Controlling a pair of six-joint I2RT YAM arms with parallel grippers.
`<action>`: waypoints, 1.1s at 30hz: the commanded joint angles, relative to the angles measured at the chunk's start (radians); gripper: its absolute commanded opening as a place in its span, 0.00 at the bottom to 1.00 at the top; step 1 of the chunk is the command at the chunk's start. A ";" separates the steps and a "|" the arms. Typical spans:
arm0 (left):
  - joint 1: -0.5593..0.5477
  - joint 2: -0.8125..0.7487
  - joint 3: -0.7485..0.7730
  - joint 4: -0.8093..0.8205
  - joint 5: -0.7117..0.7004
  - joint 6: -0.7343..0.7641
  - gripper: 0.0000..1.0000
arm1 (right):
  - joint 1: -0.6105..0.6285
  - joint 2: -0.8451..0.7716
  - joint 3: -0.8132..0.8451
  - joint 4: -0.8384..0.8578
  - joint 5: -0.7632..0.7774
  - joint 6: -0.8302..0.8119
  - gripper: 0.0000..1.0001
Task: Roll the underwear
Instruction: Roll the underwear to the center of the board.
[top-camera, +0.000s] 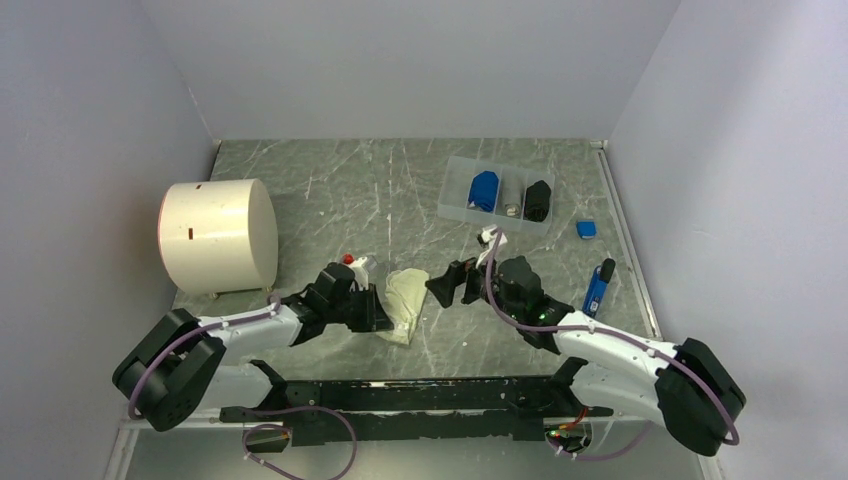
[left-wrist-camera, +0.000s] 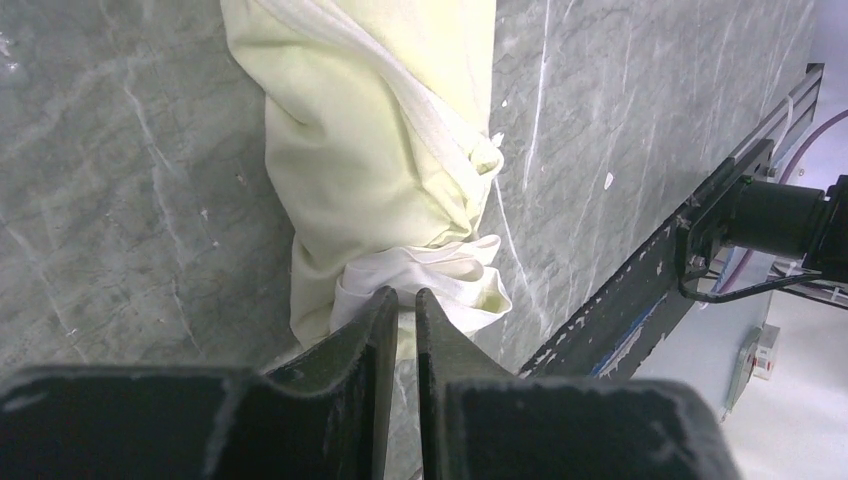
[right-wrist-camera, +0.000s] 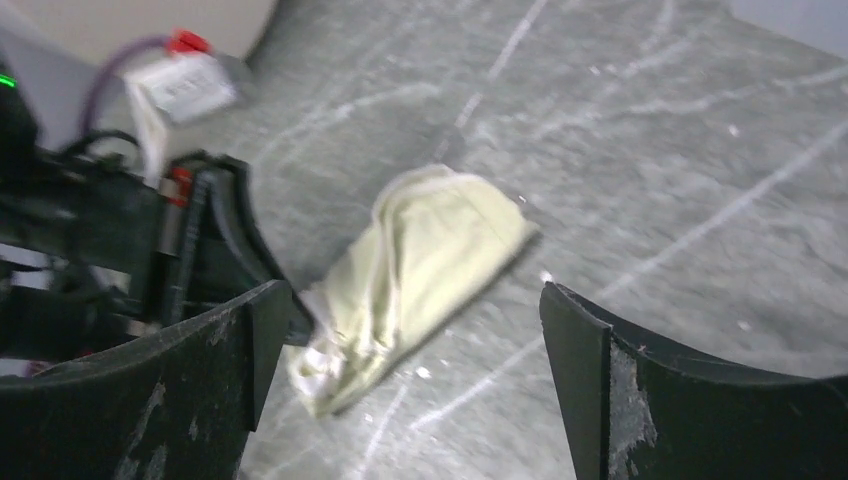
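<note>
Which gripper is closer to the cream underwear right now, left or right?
Left. The left gripper is clamped on the near end of the cream underwear. The right gripper stands open off to its right side, not touching it.

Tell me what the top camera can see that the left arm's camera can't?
Only the top camera: the white drum, the clear tray at the back, and the right gripper, wide open.
Only the left wrist camera: a close look at the twisted folds, and the bunched end squeezed between the fingers.
Both: the cream underwear, the left gripper shut on its end, and the grey table.
</note>
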 joint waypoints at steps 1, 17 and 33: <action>-0.008 0.011 0.046 -0.022 0.018 0.050 0.18 | -0.005 0.049 -0.033 -0.056 -0.006 -0.101 1.00; -0.008 0.084 0.097 -0.086 0.013 0.055 0.17 | 0.470 0.238 0.048 0.128 0.111 -0.931 0.63; -0.006 0.098 0.134 -0.133 0.007 0.074 0.17 | 0.553 0.516 0.146 0.100 0.148 -0.996 0.47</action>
